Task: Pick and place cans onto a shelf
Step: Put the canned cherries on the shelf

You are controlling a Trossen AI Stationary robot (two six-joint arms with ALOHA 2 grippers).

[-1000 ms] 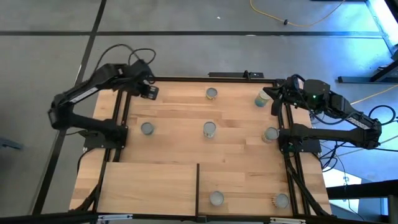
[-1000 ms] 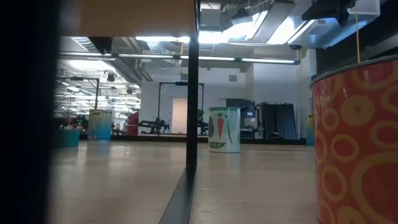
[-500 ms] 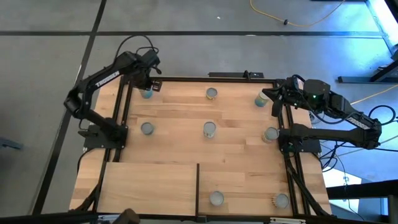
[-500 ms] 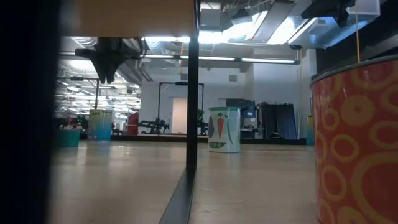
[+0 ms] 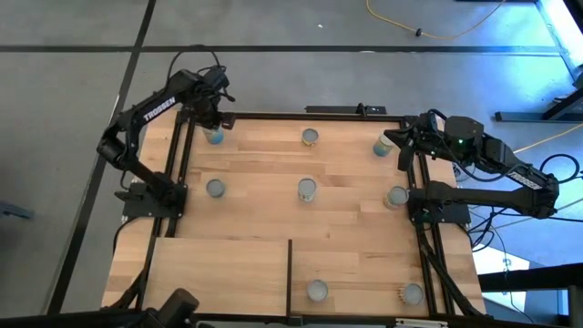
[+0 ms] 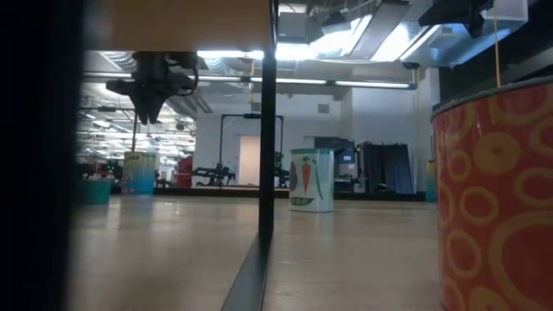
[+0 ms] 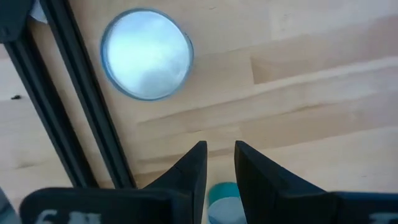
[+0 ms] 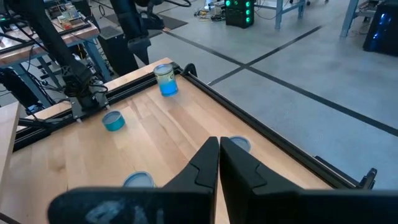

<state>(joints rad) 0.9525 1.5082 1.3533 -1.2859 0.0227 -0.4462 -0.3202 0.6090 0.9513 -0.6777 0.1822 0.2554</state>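
Note:
Several small round cans stand upright on the planked tabletop. My left gripper (image 5: 216,121) hangs open, fingers pointing down, high above the far-left can (image 5: 215,138); in the low view it (image 6: 149,117) is well clear of that can (image 6: 138,172). The left wrist view shows a silver-topped can (image 7: 147,54) ahead of the fingers and a bit of teal can (image 7: 222,198) between them. My right gripper (image 5: 393,137) waits shut at the far right, above and beside another can (image 5: 383,146). The shelf (image 5: 219,269) lies near left, with its black upright edge (image 5: 290,273).
More cans stand at the far middle (image 5: 310,137), left (image 5: 216,188), centre (image 5: 308,189), right (image 5: 396,196) and near edge (image 5: 316,291) (image 5: 412,293). Black frame rails (image 5: 178,164) (image 5: 421,228) run along both table sides. The shelf's upright (image 6: 268,130) crosses the low view.
My left arm has stretched out and swung toward the table's far-left corner. Its gripper has sunk into the low view from above and has uncovered the far-left can. The cans and my right arm have kept still.

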